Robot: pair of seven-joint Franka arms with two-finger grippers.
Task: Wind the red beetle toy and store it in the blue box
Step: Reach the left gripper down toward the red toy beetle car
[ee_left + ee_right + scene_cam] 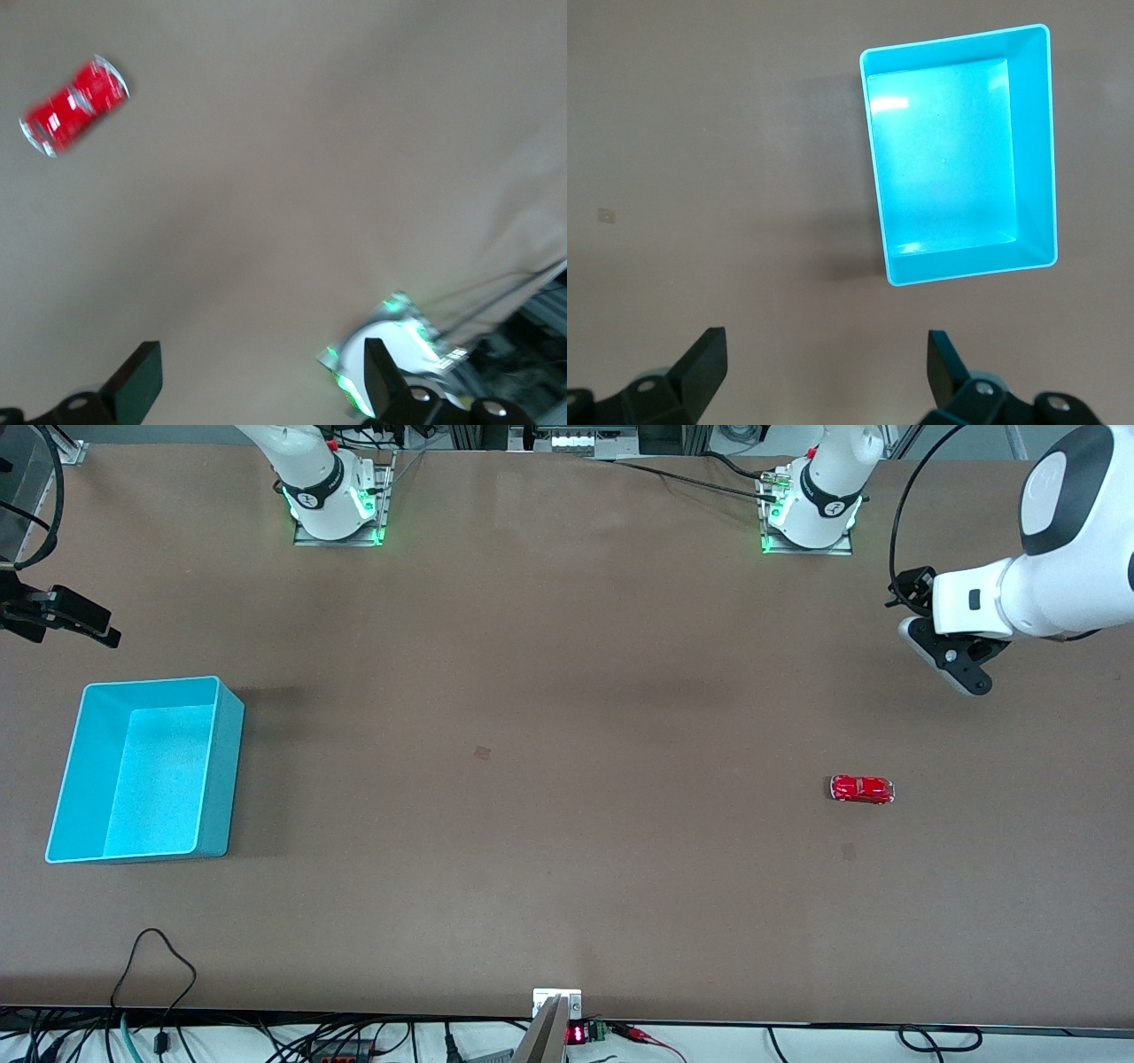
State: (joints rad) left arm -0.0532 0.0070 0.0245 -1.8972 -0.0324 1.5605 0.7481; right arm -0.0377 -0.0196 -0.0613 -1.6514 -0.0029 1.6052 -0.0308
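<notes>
The red beetle toy [862,788] stands on the brown table toward the left arm's end, and it also shows in the left wrist view [74,104]. The blue box [159,771] is empty and stands toward the right arm's end; the right wrist view shows it too [948,150]. My left gripper [952,660] hangs open and empty over bare table, apart from the toy; its jaws stand wide in the left wrist view [261,381]. My right gripper [80,622] is open and empty in the air over the table beside the box [827,372].
The two arm bases [337,500] [811,505] stand at the table's edge farthest from the front camera. Small marks [483,752] [848,851] lie on the table. Cables and a small device [556,1014] sit along the nearest edge.
</notes>
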